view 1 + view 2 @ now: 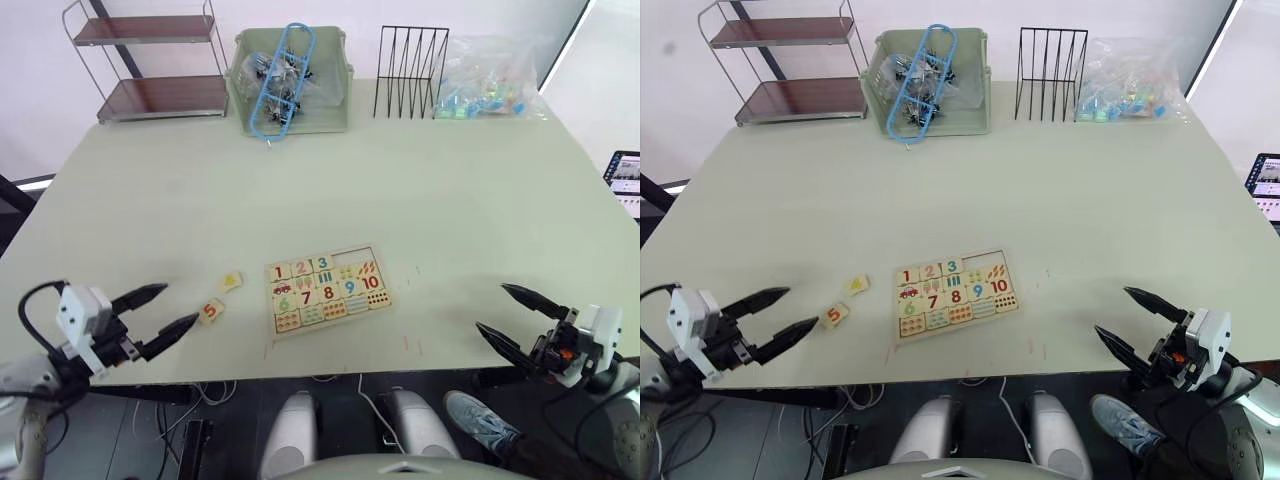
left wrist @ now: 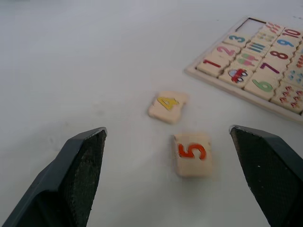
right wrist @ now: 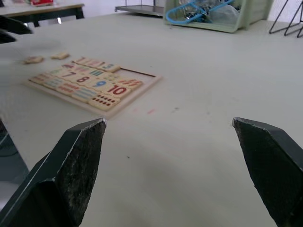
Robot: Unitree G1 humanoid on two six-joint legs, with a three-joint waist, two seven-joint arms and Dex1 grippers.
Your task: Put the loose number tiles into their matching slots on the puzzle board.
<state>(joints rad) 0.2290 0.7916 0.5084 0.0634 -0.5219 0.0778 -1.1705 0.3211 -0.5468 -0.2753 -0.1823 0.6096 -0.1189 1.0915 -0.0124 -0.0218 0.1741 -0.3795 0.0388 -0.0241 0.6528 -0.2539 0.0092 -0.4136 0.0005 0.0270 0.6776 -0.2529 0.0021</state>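
The puzzle board [image 1: 270,300] lies flat near the table's front edge, with tiles 1, 2 and 3 seated in its far row. To the right of the 3, the matching slots [image 1: 347,260] are bare. Two loose number tiles rest on the table left of the board: a yellow 4 [image 1: 232,281] and an orange 5 [image 1: 211,311]. My left gripper [image 1: 181,303] hovers open just left of the 5 tile [image 2: 191,153], which lies between its fingers' line of sight. Well to the right of the board, my right gripper [image 1: 490,307] is open and holds nothing.
Along the table's far edge stand a two-tier metal shelf [image 1: 160,60], a green bin [image 1: 335,110] with a blue plastic frame sticking out, a black wire rack [image 1: 410,72] and a clear bag of small parts [image 1: 490,85]. A screen [image 1: 625,180] sits off the right side.
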